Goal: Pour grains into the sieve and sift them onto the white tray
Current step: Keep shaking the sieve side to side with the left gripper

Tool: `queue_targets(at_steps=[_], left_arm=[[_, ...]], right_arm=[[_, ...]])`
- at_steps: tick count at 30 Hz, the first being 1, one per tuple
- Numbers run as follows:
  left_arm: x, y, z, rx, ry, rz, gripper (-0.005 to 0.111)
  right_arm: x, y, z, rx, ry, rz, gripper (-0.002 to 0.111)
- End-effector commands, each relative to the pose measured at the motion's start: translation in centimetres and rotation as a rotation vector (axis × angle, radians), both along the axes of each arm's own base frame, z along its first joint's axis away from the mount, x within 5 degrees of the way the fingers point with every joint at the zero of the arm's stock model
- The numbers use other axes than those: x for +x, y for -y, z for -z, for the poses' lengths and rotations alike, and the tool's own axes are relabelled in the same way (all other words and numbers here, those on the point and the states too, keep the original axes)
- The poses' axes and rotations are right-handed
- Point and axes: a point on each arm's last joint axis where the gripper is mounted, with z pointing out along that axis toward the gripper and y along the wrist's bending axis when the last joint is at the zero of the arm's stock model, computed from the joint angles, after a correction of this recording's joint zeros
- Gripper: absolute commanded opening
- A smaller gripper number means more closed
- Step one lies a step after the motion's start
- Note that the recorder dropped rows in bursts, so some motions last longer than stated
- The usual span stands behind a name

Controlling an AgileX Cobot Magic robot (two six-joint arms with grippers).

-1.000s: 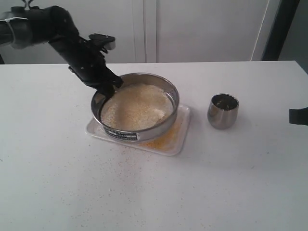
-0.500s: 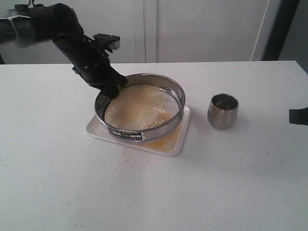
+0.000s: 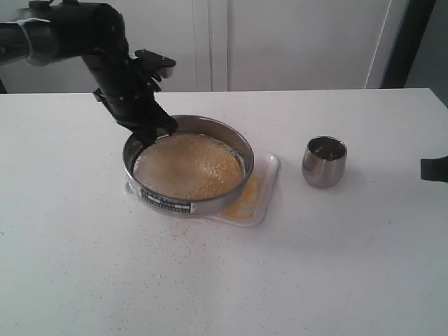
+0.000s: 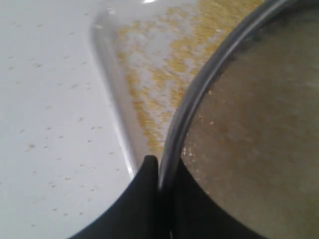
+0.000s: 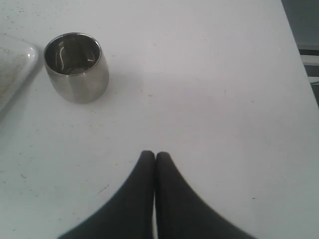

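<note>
The steel sieve (image 3: 185, 203) sits over the left part of the white tray (image 3: 267, 183), holding a bed of grains (image 3: 187, 166). My left gripper (image 3: 149, 131) is shut on the sieve's far-left rim (image 4: 199, 94); one finger is outside the wall and one inside. Golden grains (image 4: 159, 84) lie scattered on the white tray (image 4: 107, 74) beside the sieve, and a yellow patch (image 3: 248, 196) shows on the tray's right part. My right gripper (image 5: 154, 155) is shut on nothing, over bare table to the right; only a dark bit of it (image 3: 434, 169) shows at the exterior view's right edge.
A small rounded steel cup (image 3: 324, 161) stands upright to the right of the tray, its inside looking empty (image 5: 76, 66). Stray grains (image 3: 175, 234) speckle the white table in front of the tray. The table's right edge (image 5: 294, 55) runs near my right gripper.
My left gripper has carried the sieve back to the left over the tray, after a swing to the right half a second ago. More of the tray's right side shows. The right arm is still.
</note>
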Motion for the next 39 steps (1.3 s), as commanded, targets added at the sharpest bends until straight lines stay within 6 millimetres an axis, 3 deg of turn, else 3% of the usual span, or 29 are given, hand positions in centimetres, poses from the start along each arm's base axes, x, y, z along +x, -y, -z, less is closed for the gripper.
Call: queue_targets(at_steps=[1, 3, 6, 8, 11, 13, 14, 17, 18, 22, 23, 25, 26, 31, 32, 35, 39], left_arm=[[0.1, 0.1, -1.5, -0.18, 0.007, 0.053, 0.0], [-0.5, 1.5, -1.3, -0.125, 0.032, 0.15, 0.0], [1.2, -1.4, -1.4, -0.174, 0.049, -0.146, 0.0], [1.7, -2.1, -1.3, -0.28, 0.003, -0.199, 0.0], [0.5, -0.3, -0.9, -0.248, -0.013, 0.072, 0.0], [-0.3, 0.8, -0.6, -0.124, 0.022, 0.294, 0.0], [-0.1, 0.5, -0.6, -0.102, 0.028, 0.234, 0.0], [1.6, -1.6, -0.4, -0.257, -0.028, -0.266, 0.0], [1.7, -1.5, -0.4, -0.304, -0.044, -0.264, 0.0], [-0.3, 0.3, -0.2, -0.085, 0.005, 0.328, 0.0], [-0.2, 0.2, -0.1, -0.072, -0.002, 0.273, 0.0], [0.9, -1.0, -0.3, -0.182, -0.031, -0.147, 0.0], [1.1, -1.0, -0.4, -0.225, -0.04, -0.226, 0.0], [0.2, 0.1, -0.8, -0.037, 0.07, 0.336, 0.0], [0.1, 0.2, -0.8, -0.06, 0.06, 0.305, 0.0], [0.8, 0.2, -0.6, -0.246, -0.03, -0.06, 0.0], [0.5, 0.3, -0.4, -0.194, -0.022, 0.045, 0.0]], right_arm=[[-0.1, 0.2, -0.1, -0.004, 0.014, 0.005, 0.0], [-0.1, 0.2, -0.1, -0.004, 0.014, 0.005, 0.0], [-0.1, 0.2, -0.1, -0.004, 0.012, 0.006, 0.0], [-0.1, 0.2, -0.1, -0.004, 0.012, 0.006, 0.0], [-0.1, 0.2, -0.1, -0.004, 0.012, 0.006, 0.0], [-0.1, 0.2, -0.1, -0.004, 0.012, 0.006, 0.0], [-0.1, 0.2, -0.1, -0.004, 0.012, 0.006, 0.0], [-0.1, 0.2, -0.1, -0.004, 0.012, 0.006, 0.0], [-0.1, 0.2, -0.1, -0.004, 0.012, 0.006, 0.0], [-0.1, 0.2, -0.1, -0.004, 0.012, 0.006, 0.0], [-0.1, 0.2, -0.1, -0.004, 0.012, 0.006, 0.0], [-0.1, 0.2, -0.1, -0.004, 0.012, 0.006, 0.0], [-0.1, 0.2, -0.1, -0.004, 0.012, 0.006, 0.0], [-0.1, 0.2, -0.1, -0.004, 0.012, 0.006, 0.0], [-0.1, 0.2, -0.1, -0.004, 0.012, 0.006, 0.0], [-0.1, 0.2, -0.1, -0.004, 0.012, 0.006, 0.0], [-0.1, 0.2, -0.1, -0.004, 0.012, 0.006, 0.0]])
